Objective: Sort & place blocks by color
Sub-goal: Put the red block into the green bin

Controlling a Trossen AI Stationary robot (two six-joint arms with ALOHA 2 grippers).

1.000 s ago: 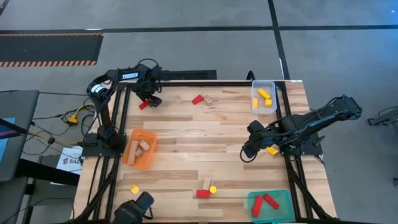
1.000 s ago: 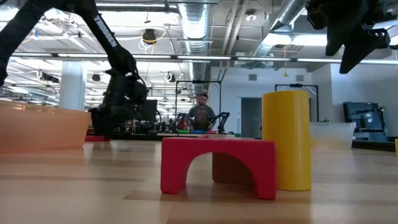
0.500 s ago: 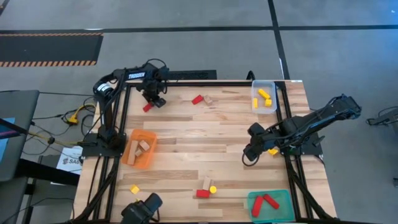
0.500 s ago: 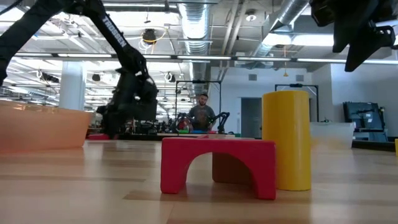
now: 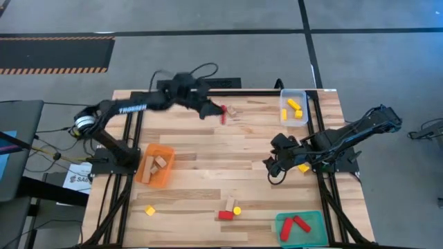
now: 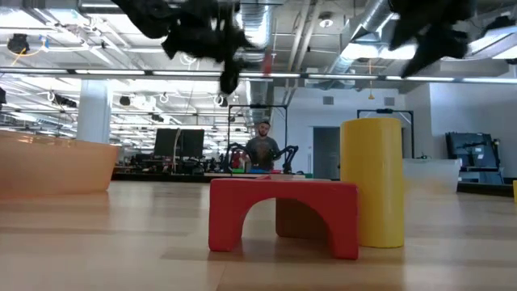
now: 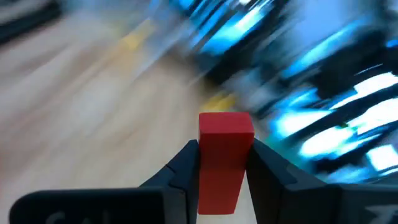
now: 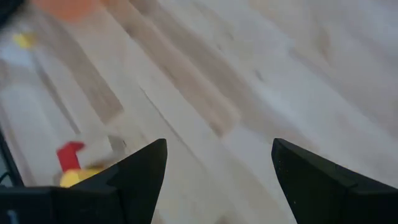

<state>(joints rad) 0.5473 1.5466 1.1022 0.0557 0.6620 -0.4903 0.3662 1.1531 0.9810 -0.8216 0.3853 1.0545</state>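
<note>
Left tool (image 5: 220, 115) at upper centre of the high view, above the bench (image 5: 208, 159), pinching a red block (image 7: 224, 158) between both fingers (image 7: 180, 171). Right tool (image 5: 270, 171) at centre right, high over bare wood, fingers spread wide, gripping nothing. Wooden block (image 5: 232, 111) just right of the left tool. Red arch (image 6: 283, 214), wooden piece and yellow cylinder (image 6: 371, 182) bunched at lower centre of the bench. Yellow cube (image 5: 149, 210) alone at lower left. Orange tray (image 5: 147, 180) at left with wooden blocks, clear tray (image 5: 284, 93) at upper right with yellow ones, green tray (image 5: 315, 218) at lower right with red ones. Person (image 6: 263, 145) far behind in the low view.
</note>
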